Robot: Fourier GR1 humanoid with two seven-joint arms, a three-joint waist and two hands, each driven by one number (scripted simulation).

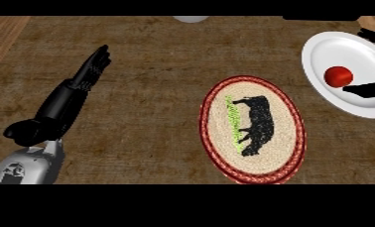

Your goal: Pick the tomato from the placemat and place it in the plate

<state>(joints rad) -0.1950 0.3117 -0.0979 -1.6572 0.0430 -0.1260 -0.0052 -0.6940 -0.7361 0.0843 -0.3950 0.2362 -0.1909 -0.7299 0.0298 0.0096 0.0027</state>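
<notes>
The red tomato (338, 76) lies on the white plate (326, 52) at the view's right edge. Only black parts of my right hand (360, 90) show at that edge. One part lies just below and right of the tomato, another higher up by the plate's rim, spread wide and not curled round the tomato. The oval placemat (282, 141), beige with a red braided border and a black animal figure, lies left of the plate with nothing on it. My left hand (89, 72) rests open at the left, fingers straight and pointing away.
A pale round object (190, 19) peeks in at the counter's far edge. A lighter wooden strip (10, 30) runs along the top left corner. Brown countertop stretches between my left hand and the placemat.
</notes>
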